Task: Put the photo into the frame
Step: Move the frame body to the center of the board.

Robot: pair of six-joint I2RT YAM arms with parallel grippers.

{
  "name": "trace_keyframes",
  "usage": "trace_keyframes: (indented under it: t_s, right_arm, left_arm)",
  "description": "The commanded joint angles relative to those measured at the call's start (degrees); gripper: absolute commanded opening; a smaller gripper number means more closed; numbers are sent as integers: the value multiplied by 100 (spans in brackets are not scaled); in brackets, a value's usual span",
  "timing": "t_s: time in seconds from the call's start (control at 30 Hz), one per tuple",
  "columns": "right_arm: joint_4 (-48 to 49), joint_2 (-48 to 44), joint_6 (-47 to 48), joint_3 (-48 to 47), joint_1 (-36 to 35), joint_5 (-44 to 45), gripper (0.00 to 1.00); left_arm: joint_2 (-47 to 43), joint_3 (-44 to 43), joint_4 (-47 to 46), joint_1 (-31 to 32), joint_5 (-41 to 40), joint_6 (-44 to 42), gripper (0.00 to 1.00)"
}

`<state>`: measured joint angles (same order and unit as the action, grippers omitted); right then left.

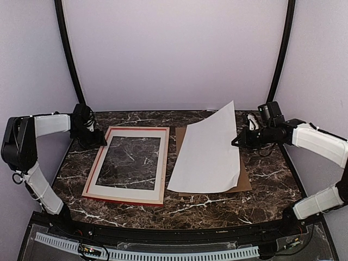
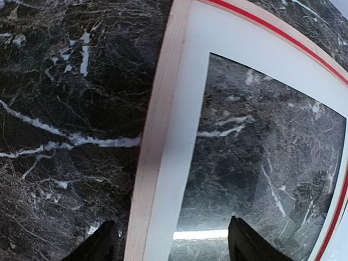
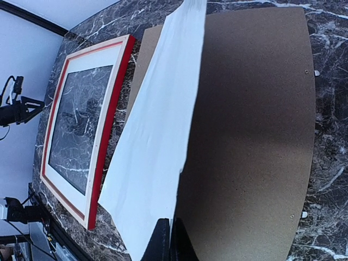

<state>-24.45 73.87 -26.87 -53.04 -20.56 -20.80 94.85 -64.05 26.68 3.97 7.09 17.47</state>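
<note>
The frame (image 1: pixel 97 163) lies flat on the left of the marble table, pale wood up with red edges, and a white mat (image 1: pixel 163 163) sits in it. My left gripper (image 1: pixel 98 138) is open, its fingers either side of the frame's left rail (image 2: pixel 149 163) near the far-left corner, holding nothing (image 2: pixel 171 239). My right gripper (image 1: pixel 236 142) is shut on the right edge of the photo (image 1: pixel 209 152). The photo stands tilted, its left edge low and its right edge lifted. Only its white back (image 3: pixel 152 147) shows; the printed side is hidden.
A brown backing board (image 1: pixel 243 182) lies flat under the photo, right of the frame; it also shows in the right wrist view (image 3: pixel 255 119). The frame's red rail (image 3: pixel 111 103) lies close beside the photo's low edge. Purple walls surround the table.
</note>
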Motion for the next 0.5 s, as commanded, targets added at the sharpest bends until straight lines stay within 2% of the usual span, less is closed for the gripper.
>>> trace_keyframes:
  t_s: [0.0,0.13,0.47]
  right_arm:
    - [-54,-208,170,-155,56,-195,0]
    - [-105,-232,247,-148,85,-243,0]
    - [-310,-325,314,-357,221,-223,0]
  left_arm:
    - [291,-35,-81,-247,-57,0,71]
    - [611,-121,-133,-273,-153,2,71]
    - [766,186,-416,-253,530,97,70]
